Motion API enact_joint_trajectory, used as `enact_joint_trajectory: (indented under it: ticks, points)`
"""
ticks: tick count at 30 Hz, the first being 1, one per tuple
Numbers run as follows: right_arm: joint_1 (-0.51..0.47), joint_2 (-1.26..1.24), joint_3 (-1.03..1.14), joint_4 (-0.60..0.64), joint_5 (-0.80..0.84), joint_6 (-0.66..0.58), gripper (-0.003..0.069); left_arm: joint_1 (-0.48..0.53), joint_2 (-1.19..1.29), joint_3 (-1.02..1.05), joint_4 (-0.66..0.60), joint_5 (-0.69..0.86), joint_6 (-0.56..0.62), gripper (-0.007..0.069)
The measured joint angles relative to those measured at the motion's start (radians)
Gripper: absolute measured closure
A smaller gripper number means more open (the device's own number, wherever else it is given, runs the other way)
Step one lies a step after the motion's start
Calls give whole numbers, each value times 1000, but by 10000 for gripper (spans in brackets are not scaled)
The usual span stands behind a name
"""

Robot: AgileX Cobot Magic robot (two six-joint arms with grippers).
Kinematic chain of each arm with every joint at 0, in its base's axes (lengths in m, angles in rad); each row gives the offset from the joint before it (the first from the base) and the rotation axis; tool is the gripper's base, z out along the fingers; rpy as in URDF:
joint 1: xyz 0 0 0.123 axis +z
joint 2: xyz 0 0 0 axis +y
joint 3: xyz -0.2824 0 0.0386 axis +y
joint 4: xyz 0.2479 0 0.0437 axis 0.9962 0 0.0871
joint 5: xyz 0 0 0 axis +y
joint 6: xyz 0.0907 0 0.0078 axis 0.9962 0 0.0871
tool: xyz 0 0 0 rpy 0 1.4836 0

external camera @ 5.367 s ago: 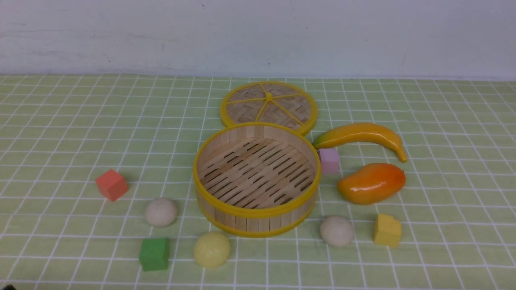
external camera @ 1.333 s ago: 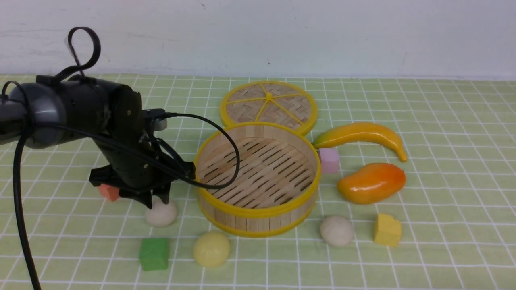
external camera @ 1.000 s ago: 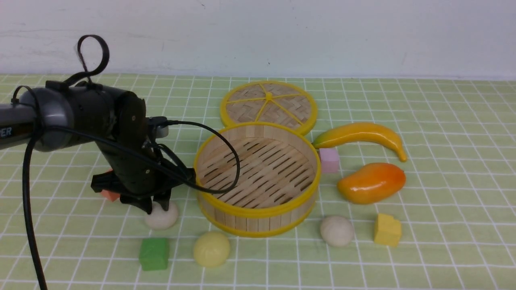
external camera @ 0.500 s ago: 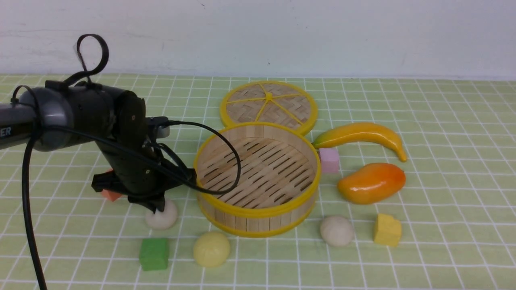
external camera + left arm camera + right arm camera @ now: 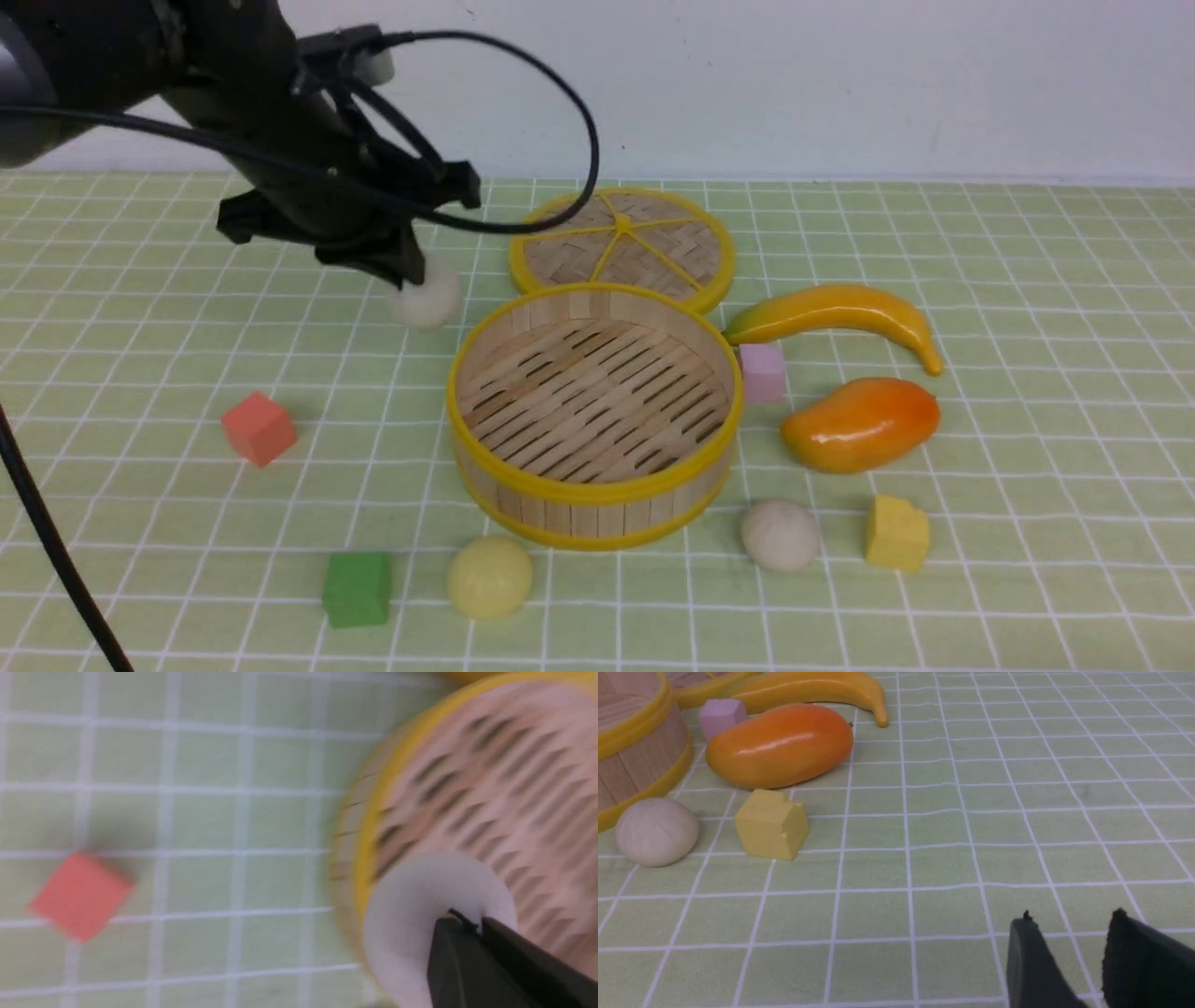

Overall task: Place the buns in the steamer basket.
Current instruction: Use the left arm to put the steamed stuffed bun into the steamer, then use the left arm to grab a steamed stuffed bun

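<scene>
Front view: the left gripper (image 5: 408,273) has come up off the cloth with the off-white bun (image 5: 428,299) pinched at its tip. A moment ago it was down beside the red cube (image 5: 259,427), closing over that bun where it lay on the green checked tablecloth (image 5: 1027,373). Now that patch of cloth is bare and the bun hangs in the air, up and to the left of the steamer basket (image 5: 597,497). In the left wrist view the black fingers are clamped tight into the top of the bun, and below it I can see the basket's yellow rim and part of its slatted floor, so it looks to be about over the left edge. That picture is blurred, which suggests the arm is mid-swing.

So the first bun is lifted and on its way, but nothing is in the basket yet. The pale yellow bun (image 5: 490,577) sits on the cloth just in front of the basket, near the green cube (image 5: 357,588). The other beige bun (image 5: 780,534) lies at the basket's front right, beside the yellow block (image 5: 897,534).

The right gripper (image 5: 1071,918) waits low over bare cloth with its jaws apart and nothing between them.
</scene>
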Motion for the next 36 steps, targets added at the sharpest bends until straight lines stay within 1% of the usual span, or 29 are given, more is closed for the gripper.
enact_joint_trajectory:
  ticks: [1, 2, 6, 13, 19, 23, 25, 26, 27, 30, 33, 36]
  points:
    - [0, 0, 0, 0, 0, 0, 418, -1, 0, 0, -6, -2, 3, 638]
    - [0, 0, 0, 0, 0, 0, 418, -1, 15, -3, -57, -14, 11, 638]
    - [0, 0, 0, 0, 0, 0, 418, -2, 78, -3, -111, -27, 16, 635]
    - [0, 0, 0, 0, 0, 0, 418, -15, 229, -3, -123, -56, 16, 624]
    - [0, 0, 0, 0, 0, 0, 418, -20, 254, -3, -127, -84, 16, 603]
    - [0, 0, 0, 0, 0, 0, 418, -20, 256, -3, -123, -91, 7, 542]
    - [0, 0, 0, 0, 0, 0, 418, -20, 256, -3, -117, -91, -11, 494]
    - [0, 0, 0, 0, 0, 0, 418, -20, 256, -3, -114, -91, -16, 482]
    - [0, 0, 0, 0, 0, 0, 418, -20, 256, -3, -107, -91, -27, 429]
    - [0, 0, 0, 0, 0, 0, 418, -20, 248, -3, -98, -77, -29, 333]
    - [0, 0, 0, 0, 0, 0, 418, -20, 222, -3, -95, -44, -28, 279]
    - [0, 0, 0, 0, 0, 0, 418, -20, 165, -3, -92, 11, 5, 258]
